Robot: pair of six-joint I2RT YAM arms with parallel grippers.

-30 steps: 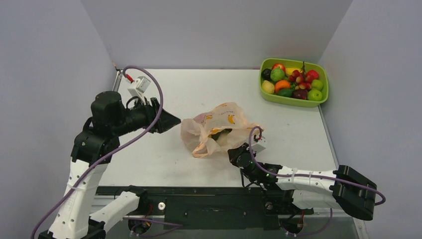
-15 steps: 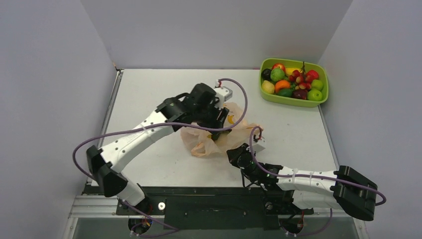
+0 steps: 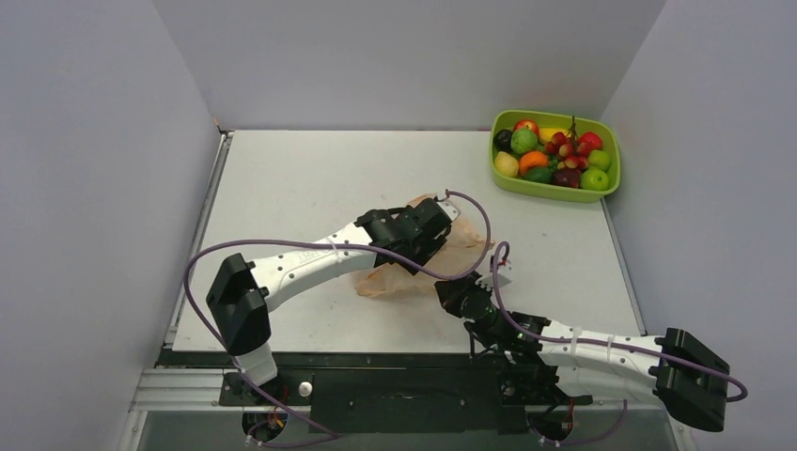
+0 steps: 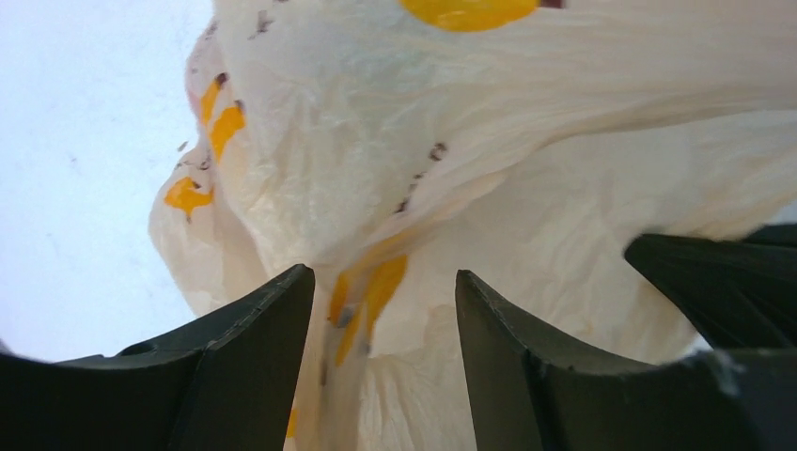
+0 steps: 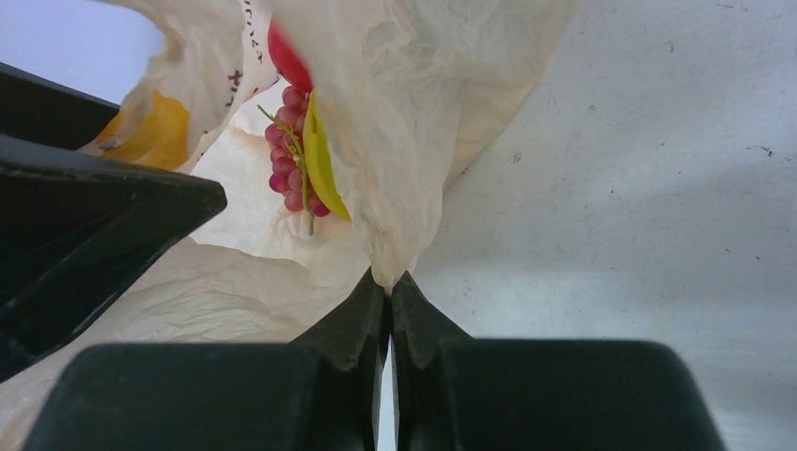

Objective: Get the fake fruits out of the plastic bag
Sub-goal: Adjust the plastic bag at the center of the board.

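The peach plastic bag (image 3: 395,278) lies at the table's middle, mostly under my left arm. My left gripper (image 3: 434,242) is over the bag, open, with a fold of bag film (image 4: 376,291) between its fingers. My right gripper (image 3: 449,289) is shut on the bag's near edge (image 5: 390,268). In the right wrist view the bag's mouth shows a red grape bunch (image 5: 293,164) with a yellow banana and a red fruit (image 5: 287,56) inside. The left gripper's dark finger (image 5: 85,225) shows at that mouth.
A lime-green tray (image 3: 554,193) full of several fake fruits (image 3: 554,152) stands at the back right corner. Grey walls close in the table on the left, back and right.
My left arm swung from the left side across to the bag and came down onto it. My right gripper stayed pinched on the bag's edge and shifted slightly right.
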